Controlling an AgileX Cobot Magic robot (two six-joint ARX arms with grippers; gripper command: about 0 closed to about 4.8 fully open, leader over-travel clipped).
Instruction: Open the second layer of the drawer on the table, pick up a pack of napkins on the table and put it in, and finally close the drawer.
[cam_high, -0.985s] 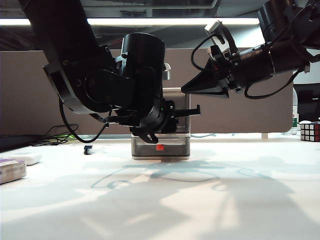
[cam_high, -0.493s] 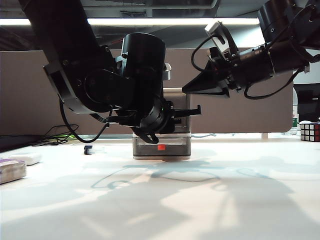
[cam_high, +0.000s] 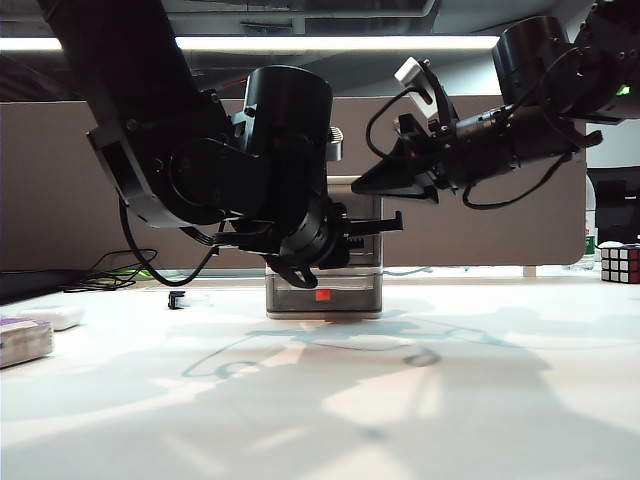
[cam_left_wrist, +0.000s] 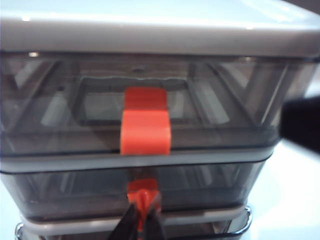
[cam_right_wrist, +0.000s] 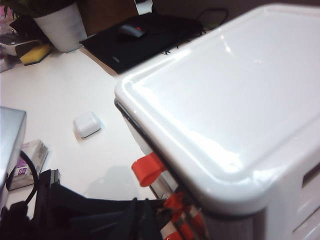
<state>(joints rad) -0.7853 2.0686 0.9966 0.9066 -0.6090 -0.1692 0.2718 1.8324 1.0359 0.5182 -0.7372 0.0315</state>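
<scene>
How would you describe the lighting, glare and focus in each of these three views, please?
Exterior view: backlit by a ceiling strip, arms dark, long shadows across the table. Left wrist view: soft focus, left gripper blurred at the second layer's handle. Right wrist view: glare on the drawer top.

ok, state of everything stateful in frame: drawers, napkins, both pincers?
top drawer: closed
second layer: closed, its handle pinched
left pincer: shut on the handle
right pincer: above the drawer's top, empty; shut
pack of napkins: on the table, far left, untouched
</scene>
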